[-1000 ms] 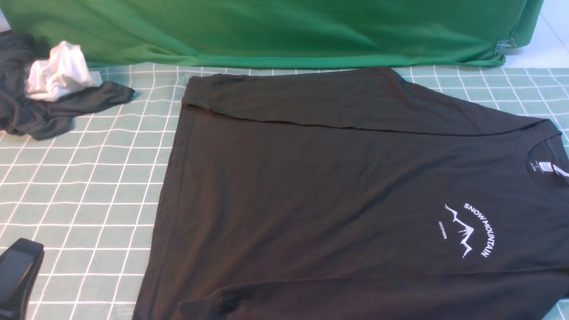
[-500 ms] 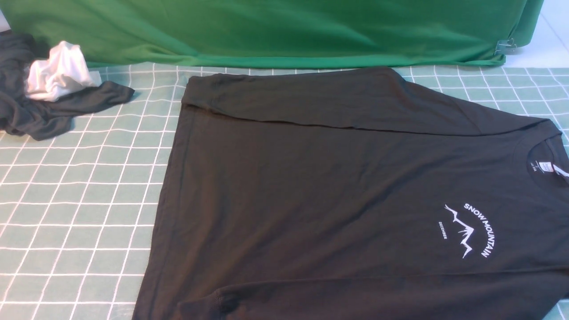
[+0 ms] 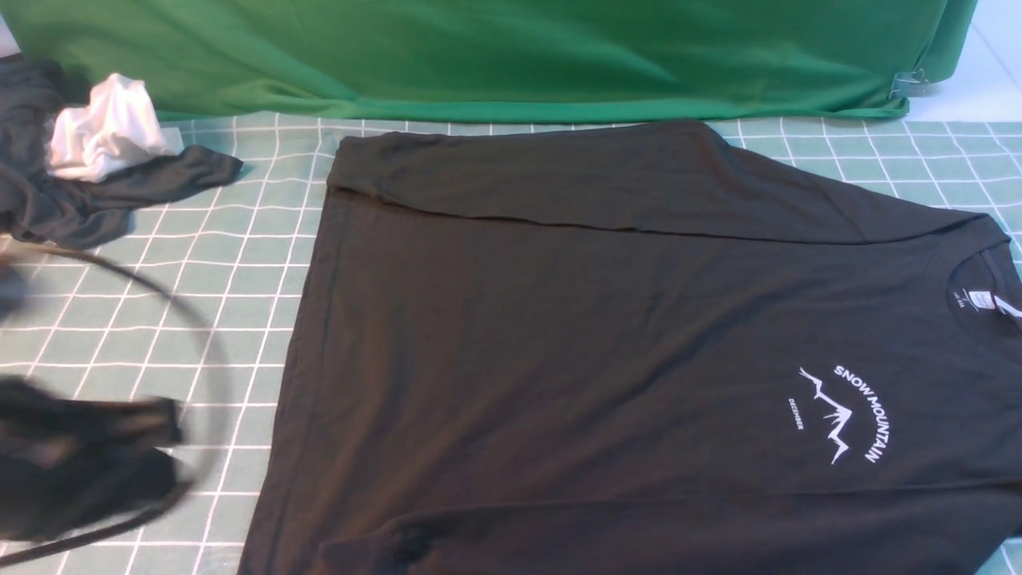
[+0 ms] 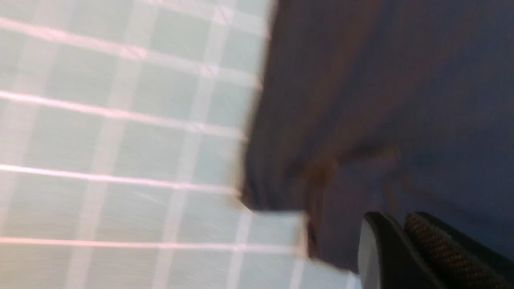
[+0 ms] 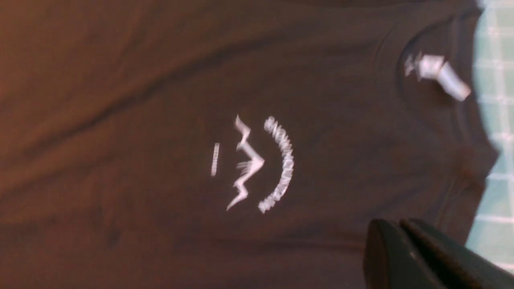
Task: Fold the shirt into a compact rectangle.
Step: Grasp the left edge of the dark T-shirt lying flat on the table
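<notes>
The black shirt (image 3: 607,335) lies flat on the checked cloth, chest up, with its collar to the right. Its white mountain print (image 3: 846,415) and neck label (image 3: 978,301) show. The far sleeve lies folded across the body, and another fold runs along the near edge. My left arm (image 3: 80,455) is a dark blur at the lower left, beside the shirt's hem. My left gripper (image 4: 395,220) is shut and empty over the hem corner (image 4: 257,200). My right gripper (image 5: 395,224) is shut and empty above the shirt, between the print (image 5: 261,164) and the shoulder. It is out of the front view.
A dark grey garment (image 3: 96,200) with a white cloth (image 3: 108,136) on it lies at the far left. A green backdrop (image 3: 479,56) hangs along the back, with a metal clip (image 3: 906,84) at its right end. A black cable (image 3: 200,319) loops over the green checked tablecloth (image 3: 160,263).
My left arm dropped out of the lower left corner, then swung back in, blurred and trailing its cable. The shirt has not moved.
</notes>
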